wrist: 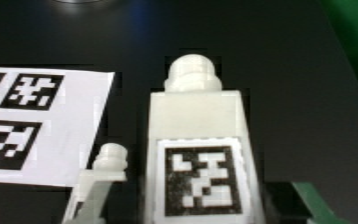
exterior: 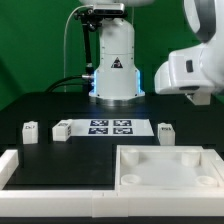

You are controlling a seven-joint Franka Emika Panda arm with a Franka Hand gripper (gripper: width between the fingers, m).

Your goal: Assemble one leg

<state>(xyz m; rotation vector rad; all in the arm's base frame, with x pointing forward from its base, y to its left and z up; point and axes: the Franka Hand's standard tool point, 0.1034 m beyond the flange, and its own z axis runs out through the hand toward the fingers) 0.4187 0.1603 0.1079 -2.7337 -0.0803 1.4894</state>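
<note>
The gripper's fingers are pinching the leg point(wrist: 197, 150). Looms close in the wrist view, blocky matte white plastic with a ribbed rounded stub and square tag, near the flat marker board point(wrist: 34, 110) over the black table point(wrist: 318, 80).

A: What sits on the black table point(exterior: 40, 105)?
B: The marker board point(exterior: 110, 127) mid-table; one leg point(exterior: 63, 129) beside its nine o'clock, another leg point(exterior: 30, 131) farther that way, a third leg point(exterior: 165, 131) at three, a rimmed panel point(exterior: 170, 166) at five.
</note>
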